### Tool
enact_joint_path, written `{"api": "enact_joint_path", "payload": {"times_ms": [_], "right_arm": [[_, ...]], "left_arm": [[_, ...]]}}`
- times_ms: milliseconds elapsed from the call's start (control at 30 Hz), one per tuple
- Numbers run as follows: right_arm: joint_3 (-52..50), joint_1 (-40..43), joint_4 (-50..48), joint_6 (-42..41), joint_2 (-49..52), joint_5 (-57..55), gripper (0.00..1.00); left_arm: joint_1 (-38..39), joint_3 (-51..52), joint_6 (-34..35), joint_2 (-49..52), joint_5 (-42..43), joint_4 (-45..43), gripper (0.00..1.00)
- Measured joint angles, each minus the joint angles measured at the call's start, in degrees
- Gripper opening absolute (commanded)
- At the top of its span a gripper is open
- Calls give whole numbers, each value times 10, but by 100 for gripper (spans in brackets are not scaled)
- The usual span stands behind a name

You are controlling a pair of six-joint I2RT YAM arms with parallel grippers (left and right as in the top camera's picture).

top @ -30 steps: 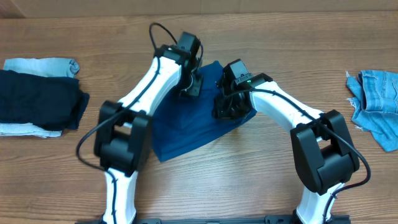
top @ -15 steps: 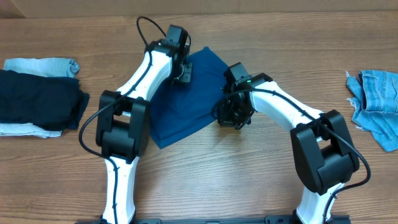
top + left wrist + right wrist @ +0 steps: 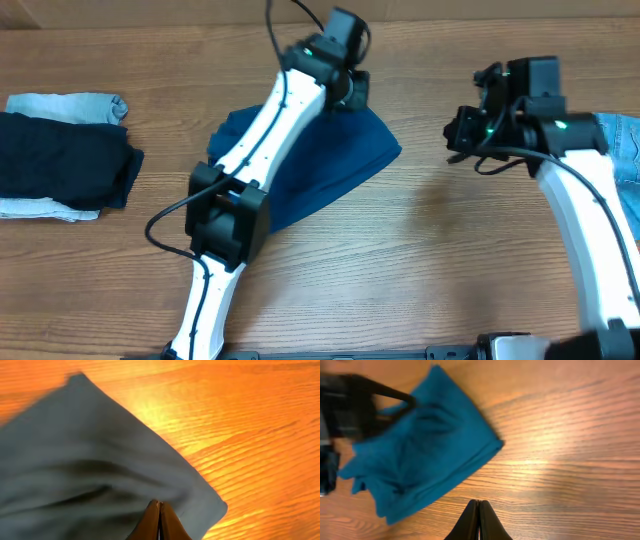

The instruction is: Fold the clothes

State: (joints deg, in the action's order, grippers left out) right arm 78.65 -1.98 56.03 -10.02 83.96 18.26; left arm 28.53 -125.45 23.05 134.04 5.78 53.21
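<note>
The polo shirt [image 3: 320, 170], laid diagonally on the bench [image 3: 420, 260], is found directly beneath the closed left tool [image 3: 159, 510], well left of the closed, empty right tool [image 3: 479, 507].

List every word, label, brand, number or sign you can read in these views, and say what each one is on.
There is no readable text in any of the three views.
The blue shirt is plain, with no print or tag showing.
The dark folded garment shows no label.
The table shows only wood grain.
The arms carry no legible marking. The green lights on them are not text.
</note>
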Motion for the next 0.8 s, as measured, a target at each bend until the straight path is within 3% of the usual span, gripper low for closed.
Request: {"api": "enact_joint_path", "payload": {"times_ms": [100, 300, 500, 633, 667, 733, 800], "right_arm": [[0, 0, 2, 4, -43, 5, 4], [0, 0, 19, 7, -46, 7, 4], [0, 0, 18, 7, -46, 8, 4], [0, 1, 25, 9, -46, 9, 24], [0, 2, 27, 10, -46, 9, 36], [0, 13, 27, 7, -42, 10, 68], [0, 34, 24, 8, -17, 14, 77]], "left_arm": [[22, 92, 70, 1, -5, -41, 4], [48, 200, 83, 1, 37, -115, 4], [73, 204, 9, -4, 145, 11, 4], [99, 201, -23, -4, 162, 41, 7], [98, 186, -26, -4, 161, 71, 13], [94, 124, -38, -4, 161, 145, 14], [89, 45, -40, -13, 161, 209, 15]]}}
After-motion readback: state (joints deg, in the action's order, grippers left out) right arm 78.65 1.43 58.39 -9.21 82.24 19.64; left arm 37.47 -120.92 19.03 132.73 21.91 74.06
